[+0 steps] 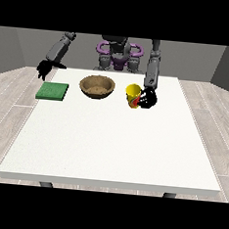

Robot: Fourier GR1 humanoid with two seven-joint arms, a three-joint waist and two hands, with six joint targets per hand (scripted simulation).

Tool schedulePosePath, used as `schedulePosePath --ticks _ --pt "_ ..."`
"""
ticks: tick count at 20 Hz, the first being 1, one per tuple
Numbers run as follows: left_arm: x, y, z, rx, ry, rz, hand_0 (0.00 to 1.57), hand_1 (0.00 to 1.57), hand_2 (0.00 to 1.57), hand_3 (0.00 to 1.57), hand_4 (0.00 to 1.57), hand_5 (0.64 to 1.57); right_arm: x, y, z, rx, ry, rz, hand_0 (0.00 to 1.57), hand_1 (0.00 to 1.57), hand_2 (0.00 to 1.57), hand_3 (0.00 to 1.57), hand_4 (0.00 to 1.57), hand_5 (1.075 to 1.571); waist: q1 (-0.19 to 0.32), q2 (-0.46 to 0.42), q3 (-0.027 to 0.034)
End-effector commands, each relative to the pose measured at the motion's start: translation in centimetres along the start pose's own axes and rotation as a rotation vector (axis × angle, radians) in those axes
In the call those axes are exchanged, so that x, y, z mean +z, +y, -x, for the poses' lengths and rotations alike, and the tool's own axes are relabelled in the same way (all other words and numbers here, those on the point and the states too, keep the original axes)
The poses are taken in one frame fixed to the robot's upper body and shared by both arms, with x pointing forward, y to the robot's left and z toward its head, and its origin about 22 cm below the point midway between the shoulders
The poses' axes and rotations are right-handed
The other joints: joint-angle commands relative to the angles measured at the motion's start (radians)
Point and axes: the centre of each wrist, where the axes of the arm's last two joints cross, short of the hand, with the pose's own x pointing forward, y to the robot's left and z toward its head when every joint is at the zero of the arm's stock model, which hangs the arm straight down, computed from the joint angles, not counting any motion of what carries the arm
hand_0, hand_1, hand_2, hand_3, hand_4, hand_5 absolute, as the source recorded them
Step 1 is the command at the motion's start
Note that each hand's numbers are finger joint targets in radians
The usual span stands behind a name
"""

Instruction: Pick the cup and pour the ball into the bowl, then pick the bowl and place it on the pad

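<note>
The cup (133,93) stood upright on the table (113,146), toward the far edge and a little toward the far corner at the view's right. It was yellow with something red low on its side, perhaps a handle or a mark. The ball could not be seen; if it was inside, the wall hid it.

The hand at the view's right (148,99) was down beside the cup, touching or nearly touching its side. Whether its fingers had closed round the cup could not be told. The hand at the view's left (43,69) hung off the far corner at the view's left, above the pad (52,91), holding nothing; how its fingers lay could not be made out.

The bowl (96,86) sat near the middle of the far edge, between cup and pad and apart from both.

The cup looked light, stiff and smooth-walled, so it might slip in a tilt; a hold round the mid-wall, below the rim, seemed best, leaving the mouth free for pouring. The bowl looked wooden, rigid and heavier, wide and shallow; its rim seemed the likely place to take hold. The pad looked flat and soft.
</note>
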Motion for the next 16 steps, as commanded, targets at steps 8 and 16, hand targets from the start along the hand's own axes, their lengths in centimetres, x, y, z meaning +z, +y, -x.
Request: schedulePosePath --ticks 8,16 --pt "1.6 -3.1 -0.5 -0.533 -0.027 0.305 1.44 1.44 1.57 1.57 1.21 1.562 -0.7 1.9 2.7 -0.044 0.198 0.005 0.00 0.00 0.18 0.16 0.31 1.549 0.018 -0.262 -0.0066" --pt "5.0 -10.1 -4.4 -0.733 -0.148 0.543 1.40 1.40 1.57 1.57 1.05 1.565 5.0 -0.4 4.8 -0.034 0.321 0.165 0.00 0.00 0.23 0.15 0.37 1.546 0.141 -0.380 -0.0082"
